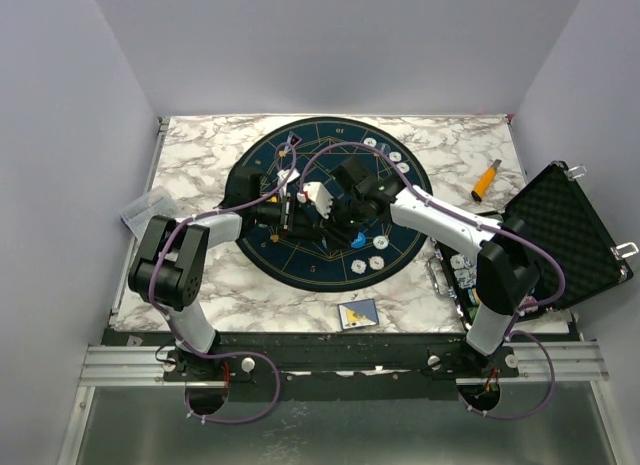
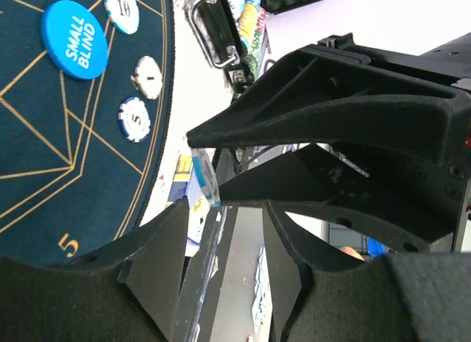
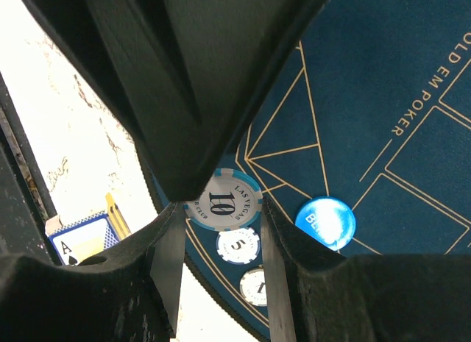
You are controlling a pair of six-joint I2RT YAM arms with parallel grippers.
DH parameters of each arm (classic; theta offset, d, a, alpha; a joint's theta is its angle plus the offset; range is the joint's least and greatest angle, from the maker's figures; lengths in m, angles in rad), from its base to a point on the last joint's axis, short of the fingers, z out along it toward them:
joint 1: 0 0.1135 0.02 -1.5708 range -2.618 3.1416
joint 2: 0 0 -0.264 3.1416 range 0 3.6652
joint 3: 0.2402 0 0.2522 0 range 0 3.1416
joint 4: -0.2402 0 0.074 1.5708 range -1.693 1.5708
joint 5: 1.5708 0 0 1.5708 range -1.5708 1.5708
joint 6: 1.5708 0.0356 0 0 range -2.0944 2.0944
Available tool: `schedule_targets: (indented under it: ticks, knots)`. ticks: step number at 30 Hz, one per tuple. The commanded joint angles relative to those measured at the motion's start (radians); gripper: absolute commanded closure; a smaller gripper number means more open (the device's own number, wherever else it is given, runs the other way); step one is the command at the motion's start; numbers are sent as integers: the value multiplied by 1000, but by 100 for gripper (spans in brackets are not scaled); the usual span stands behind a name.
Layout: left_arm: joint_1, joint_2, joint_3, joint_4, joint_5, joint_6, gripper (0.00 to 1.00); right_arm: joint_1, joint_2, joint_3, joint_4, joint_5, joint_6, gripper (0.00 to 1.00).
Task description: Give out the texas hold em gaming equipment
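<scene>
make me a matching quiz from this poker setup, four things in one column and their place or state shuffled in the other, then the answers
Things:
1. small blind disc
2. orange-handled tool
3. black case
4. right end effector

Place or state:
A. shut on a 10 chip
B. open, at the table's right edge
C. flat on the round blue mat
D. on the bare table, right of the mat

Pairs: 1-C, 2-D, 3-B, 4-A
</scene>
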Motion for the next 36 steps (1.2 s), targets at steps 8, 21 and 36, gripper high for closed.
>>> schedule_targets:
  ticks: [8, 21, 36]
  knots:
    - [-52, 54, 11, 102, -25, -83, 60, 19, -10, 29, 26, 5, 15, 79]
    - [-65, 62, 10, 101, -26, -76, 77, 23, -12, 45, 20, 19, 19, 79]
    - [78, -85, 89, -393, -257, 360, 100, -22, -250, -57, 20, 50, 60, 1]
